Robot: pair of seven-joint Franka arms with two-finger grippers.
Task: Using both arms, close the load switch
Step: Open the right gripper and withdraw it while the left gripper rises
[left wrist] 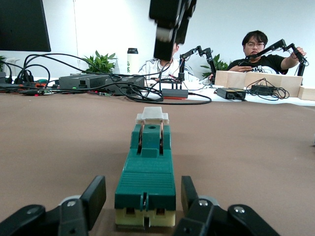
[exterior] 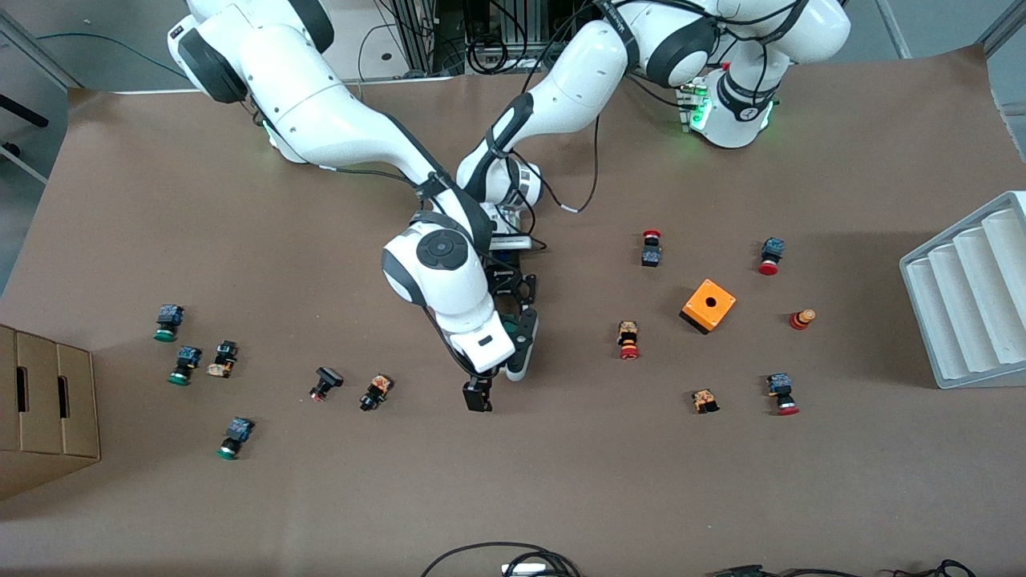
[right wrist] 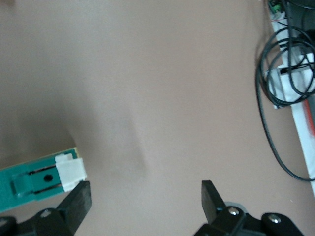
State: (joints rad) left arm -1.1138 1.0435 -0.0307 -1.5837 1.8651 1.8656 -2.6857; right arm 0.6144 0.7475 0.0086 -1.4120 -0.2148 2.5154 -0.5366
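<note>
The green load switch (left wrist: 146, 184) lies flat near the middle of the brown table (exterior: 721, 481), its white slider (left wrist: 152, 116) at one end. In the front view the right arm hides most of the switch. The left gripper (left wrist: 142, 206) has the switch's other end between its open fingers. The right gripper (right wrist: 145, 199) hovers over the slider end, fingers spread wide, holding nothing. Small push-buttons (exterior: 628, 340) lie scattered toward both ends of the table.
</note>
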